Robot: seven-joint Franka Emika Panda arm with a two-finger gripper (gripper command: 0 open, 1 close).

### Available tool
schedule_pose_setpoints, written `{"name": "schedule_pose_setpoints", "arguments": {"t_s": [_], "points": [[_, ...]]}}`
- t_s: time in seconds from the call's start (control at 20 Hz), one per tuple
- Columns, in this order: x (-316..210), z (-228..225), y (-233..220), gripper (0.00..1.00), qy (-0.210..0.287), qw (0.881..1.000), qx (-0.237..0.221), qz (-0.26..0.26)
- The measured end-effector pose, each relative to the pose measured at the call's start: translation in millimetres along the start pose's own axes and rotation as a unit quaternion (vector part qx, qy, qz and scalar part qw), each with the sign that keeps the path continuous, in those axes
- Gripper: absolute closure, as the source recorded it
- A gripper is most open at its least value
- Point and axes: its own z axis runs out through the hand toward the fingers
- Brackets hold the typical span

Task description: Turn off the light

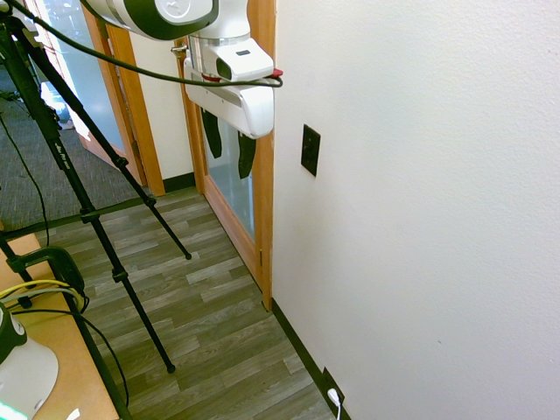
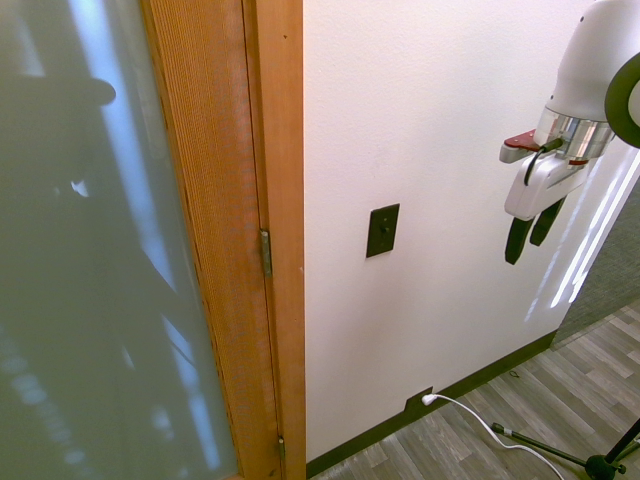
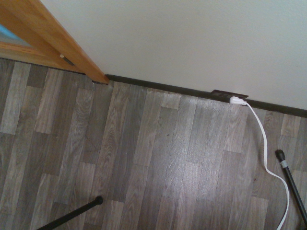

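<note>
I count one black switch plate (image 1: pixel 310 150) on the white wall (image 1: pixel 420 175), beside my one gripper (image 1: pixel 229 145) and well apart from it. Below me sits one outlet plate (image 2: pixel 419 403) at the baseboard, with one white plug (image 3: pixel 237 100) and one white cord (image 3: pixel 266 153). One wooden door frame (image 2: pixel 275 200) stands beyond the switch.

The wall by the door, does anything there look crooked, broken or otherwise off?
Nothing stands out. The black light switch plate sits upright and whole on the white wall. Near the floor, a white plug is seated in the outlet plate at the baseboard.
</note>
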Motion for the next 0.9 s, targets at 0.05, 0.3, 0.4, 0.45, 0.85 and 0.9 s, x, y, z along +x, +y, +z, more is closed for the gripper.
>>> {"name": "schedule_pose_setpoints", "arguments": {"t_s": [0.05, 0.3, 0.4, 0.45, 0.85, 0.9], "points": [[0, 1, 0, 0.00, 0.000, 1.000, 0.000, 0.000], [-19, 5, -24, 0.00, 0.030, 0.999, 0.032, -0.002], [-29, 9, -37, 0.00, 0.049, 0.997, 0.058, 0.013], [-32, 11, -44, 0.00, 0.060, 0.995, 0.073, 0.028], [-7, 29, -89, 0.00, 0.164, 0.972, 0.129, 0.109], [-2, 29, -96, 0.00, 0.172, 0.970, 0.131, 0.112]]}}
